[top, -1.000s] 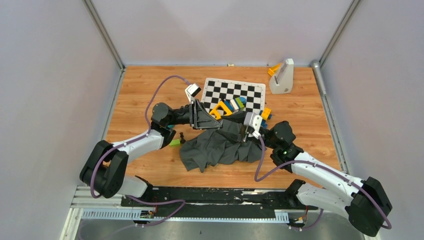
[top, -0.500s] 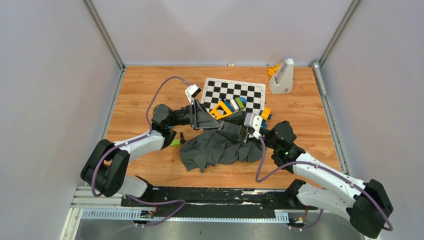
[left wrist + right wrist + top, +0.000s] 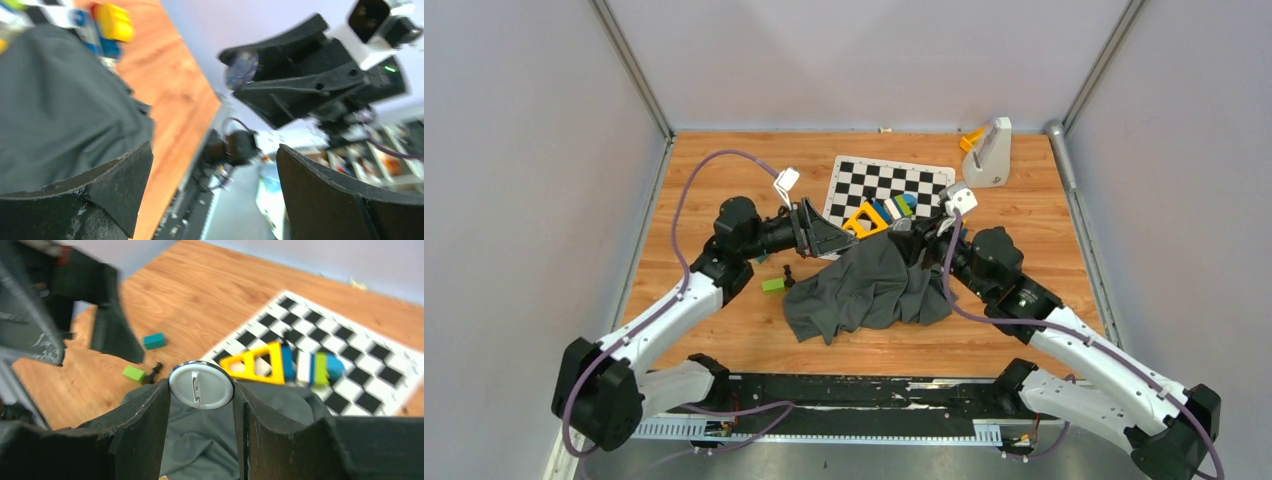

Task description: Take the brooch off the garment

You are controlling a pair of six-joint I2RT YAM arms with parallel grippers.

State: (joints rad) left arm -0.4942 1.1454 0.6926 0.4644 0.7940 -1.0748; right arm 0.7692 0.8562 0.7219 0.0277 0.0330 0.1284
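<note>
Right gripper is clamped edge-on around the brooch, well above the garment. Left gripper is spread wide and holds nothing. The fabric lies on the table, well clear of the brooch.

In the right wrist view the brooch shows only its pale back and pin; its face is turned away. The right gripper has broad fingers that hide most of the garment below, so it is hard to judge whether the pin is free of the cloth, though it looks clear.

The left wrist view is blurred throughout. There the brooch is a bluish blot, the yellow block has no firm edges, and the garment runs off the left edge. The bottom edge cuts off the left gripper.

From above, the brooch is a small grey disc at the right gripper's fingertips, and cloth and arms cover the chequered board's near edge.
</note>
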